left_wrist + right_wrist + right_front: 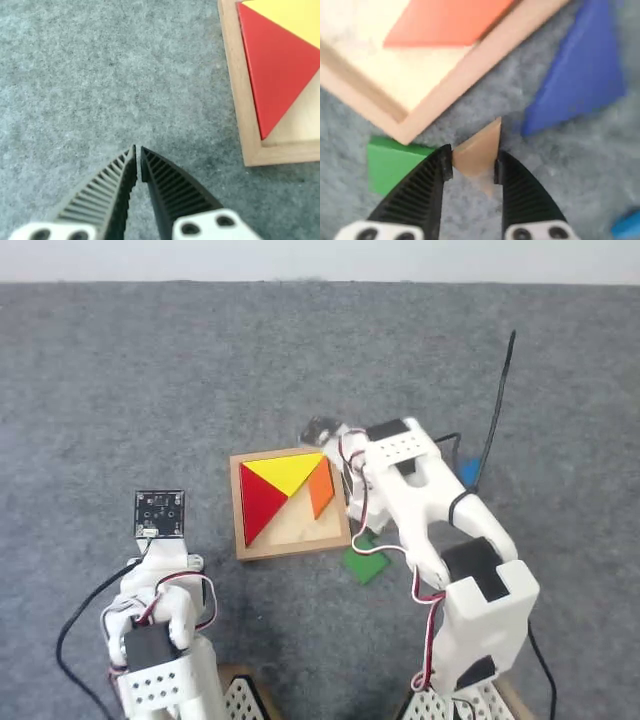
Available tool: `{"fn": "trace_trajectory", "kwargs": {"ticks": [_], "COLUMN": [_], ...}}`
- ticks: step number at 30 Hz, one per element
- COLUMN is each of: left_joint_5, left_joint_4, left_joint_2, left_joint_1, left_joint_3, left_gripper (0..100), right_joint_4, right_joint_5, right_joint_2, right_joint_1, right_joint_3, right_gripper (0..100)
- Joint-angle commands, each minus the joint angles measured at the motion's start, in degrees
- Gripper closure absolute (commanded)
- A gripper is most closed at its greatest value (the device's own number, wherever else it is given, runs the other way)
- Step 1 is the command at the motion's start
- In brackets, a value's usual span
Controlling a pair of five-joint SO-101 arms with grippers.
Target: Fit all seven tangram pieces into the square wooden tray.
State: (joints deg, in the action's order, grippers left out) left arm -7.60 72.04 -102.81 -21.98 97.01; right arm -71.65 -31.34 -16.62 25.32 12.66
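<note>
The square wooden tray point(243, 540) lies mid-table and holds a yellow triangle point(283, 472), a red triangle point(259, 502) and an orange piece point(320, 487). My right arm point(405, 475) hangs over the tray's right edge. My right gripper point(472, 152) is shut on a small tan triangle point(481, 142) beside the tray's corner point(407, 131); whether the triangle rests on the carpet I cannot tell. A green piece point(392, 161) and a blue triangle point(582, 80) lie close by. My left gripper point(138, 149) is shut and empty over bare carpet, left of the tray point(240, 115).
Grey carpet covers the table. The green piece point(365, 563) lies just off the tray's near right corner. A blue piece point(468, 472) shows to the right of the right arm, by a black cable point(497, 405). The left arm point(155, 635) stays at the near left.
</note>
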Motion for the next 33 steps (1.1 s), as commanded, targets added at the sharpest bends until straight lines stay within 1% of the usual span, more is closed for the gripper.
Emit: {"fn": "trace_trajectory", "kwargs": {"ticks": [1,4,6,9,14,20,22,24,26,30,33], "left_joint_5": [-0.5,-0.5,-0.5,-0.5,-0.5,-0.5,-0.5,-0.5,-0.5,-0.5,-0.5], "left_joint_4": [0.3,0.3,0.3,0.3,0.3,0.3,0.3,0.3,0.3,0.3,0.3], "left_joint_2": [-1.1,-1.1,-1.1,-1.1,-1.1,-1.1,-1.1,-1.1,-1.1,-1.1,-1.1], "left_joint_1": [-0.2,-0.2,-0.2,-0.2,-0.2,-0.2,-0.2,-0.2,-0.2,-0.2,-0.2], "left_joint_3": [-0.5,-0.5,-0.5,-0.5,-0.5,-0.5,-0.5,-0.5,-0.5,-0.5,-0.5], "left_gripper": [98,98,98,98,98,98,98,98,98,98,98], "right_joint_4": [-7.1,-9.5,-9.2,-5.7,-0.4,2.5,2.7,3.9,4.4,4.4,4.4], "right_joint_5": [11.6,17.6,21.5,26.6,36.7,49.8,51.9,52.0,52.1,51.9,51.8], "right_joint_2": [0.6,0.1,0.0,-0.7,-7.1,-10.4,-10.4,-10.6,-11.4,-12.5,-12.7], "right_joint_1": [0.8,2.2,4.5,8.9,14.6,16.7,17.3,18.0,18.2,17.9,17.8], "right_joint_3": [-13.9,-21.6,-24.5,-25.1,-25.3,-25.4,-25.4,-25.4,-25.4,-25.4,-25.4], "right_gripper": [99.1,99.1,99.1,99.1,99.0,98.9,98.8,97.9,92.4,77.9,72.7]}}
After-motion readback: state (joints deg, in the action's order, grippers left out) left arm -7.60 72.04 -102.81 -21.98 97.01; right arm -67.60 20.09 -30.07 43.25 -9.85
